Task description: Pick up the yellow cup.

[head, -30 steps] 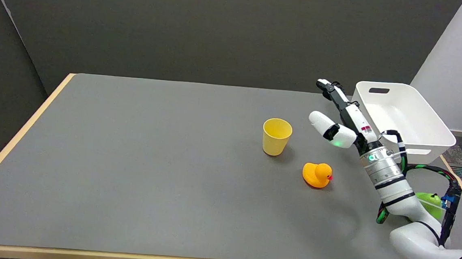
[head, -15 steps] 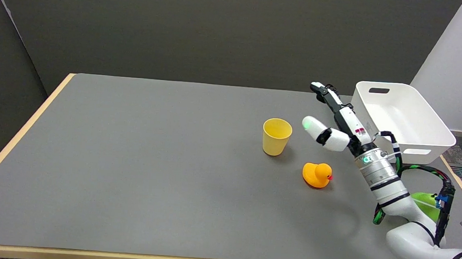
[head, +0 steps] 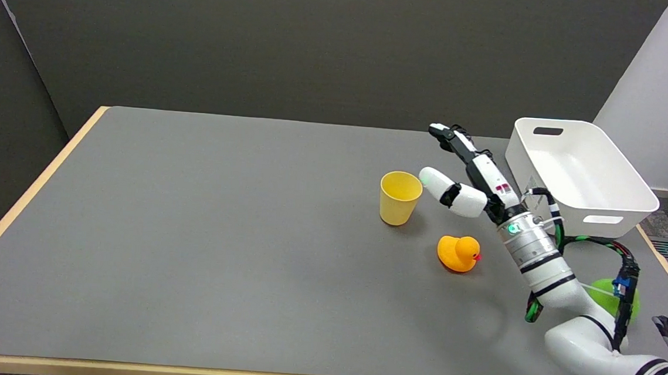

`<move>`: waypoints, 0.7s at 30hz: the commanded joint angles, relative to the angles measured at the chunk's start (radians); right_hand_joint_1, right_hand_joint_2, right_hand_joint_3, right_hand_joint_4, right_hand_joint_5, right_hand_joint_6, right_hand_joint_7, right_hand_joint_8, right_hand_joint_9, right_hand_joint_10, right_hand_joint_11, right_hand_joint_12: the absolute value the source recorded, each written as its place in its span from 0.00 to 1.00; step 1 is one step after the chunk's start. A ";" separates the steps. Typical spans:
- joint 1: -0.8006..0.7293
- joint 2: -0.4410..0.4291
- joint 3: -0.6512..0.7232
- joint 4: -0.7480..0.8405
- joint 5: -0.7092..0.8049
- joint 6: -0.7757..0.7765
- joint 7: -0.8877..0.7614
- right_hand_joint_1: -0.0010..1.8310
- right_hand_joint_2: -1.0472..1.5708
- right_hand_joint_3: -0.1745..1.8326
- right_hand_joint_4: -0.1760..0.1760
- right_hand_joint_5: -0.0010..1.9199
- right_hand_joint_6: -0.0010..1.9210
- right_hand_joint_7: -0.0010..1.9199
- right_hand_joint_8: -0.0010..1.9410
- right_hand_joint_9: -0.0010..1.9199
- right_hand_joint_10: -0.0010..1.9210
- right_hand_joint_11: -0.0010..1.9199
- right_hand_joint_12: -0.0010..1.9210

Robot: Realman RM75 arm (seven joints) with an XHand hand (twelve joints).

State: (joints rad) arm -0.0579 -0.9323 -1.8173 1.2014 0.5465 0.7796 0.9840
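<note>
The yellow cup (head: 400, 197) stands upright and open-topped on the grey table (head: 219, 232), right of centre. My right hand (head: 469, 176) hovers just to the cup's right, fingers spread and holding nothing. Its white thumb tip comes close to the cup's right rim, while the dark fingers stretch up and away toward the table's far edge. I cannot tell whether the thumb touches the cup.
An orange rubber duck (head: 458, 253) sits below my hand, in front of the wrist. A white bin (head: 582, 175) stands at the far right. A green object (head: 604, 290) lies partly hidden behind my forearm near the right edge.
My right hand has moved left across the table, closing most of the gap to the cup. The cup and duck have not moved.
</note>
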 commanded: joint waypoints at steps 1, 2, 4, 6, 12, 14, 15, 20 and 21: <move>0.102 -0.041 -0.072 -0.005 -0.016 -0.097 -0.019 0.19 0.61 0.54 0.00 0.03 0.19 0.03 0.19 0.01 0.21 0.00 0.34; 0.108 -0.045 -0.073 -0.006 -0.016 -0.099 -0.024 0.19 0.60 0.54 0.00 0.03 0.19 0.03 0.18 0.01 0.21 0.00 0.34; 0.122 -0.049 -0.076 -0.009 -0.016 -0.108 -0.039 0.19 0.60 0.54 0.00 0.03 0.19 0.03 0.18 0.01 0.20 0.00 0.34; 0.140 -0.054 -0.084 -0.014 -0.016 -0.129 -0.055 0.19 0.61 0.54 0.00 0.03 0.19 0.03 0.18 0.01 0.20 0.00 0.33; 0.182 -0.056 -0.117 -0.067 -0.016 -0.150 -0.064 0.22 0.63 0.50 0.00 0.03 0.19 0.04 0.17 0.00 0.25 0.00 0.35; 0.189 -0.056 -0.120 -0.093 -0.016 -0.151 -0.064 0.22 0.64 0.48 0.00 0.04 0.18 0.05 0.16 0.00 0.25 0.00 0.35; 0.191 -0.059 -0.122 -0.105 -0.016 -0.155 -0.064 0.22 0.64 0.48 0.00 0.04 0.18 0.05 0.16 0.00 0.25 0.00 0.35; 0.194 -0.063 -0.118 -0.160 -0.016 -0.173 -0.071 0.23 0.62 0.53 0.00 0.03 0.20 0.04 0.19 0.00 0.25 0.00 0.36; 0.194 -0.063 -0.118 -0.165 -0.015 -0.173 -0.071 0.23 0.62 0.53 0.00 0.03 0.21 0.04 0.19 0.00 0.25 0.00 0.36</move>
State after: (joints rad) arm 0.0747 -0.9763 -1.9021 1.1502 0.5330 0.6641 0.9377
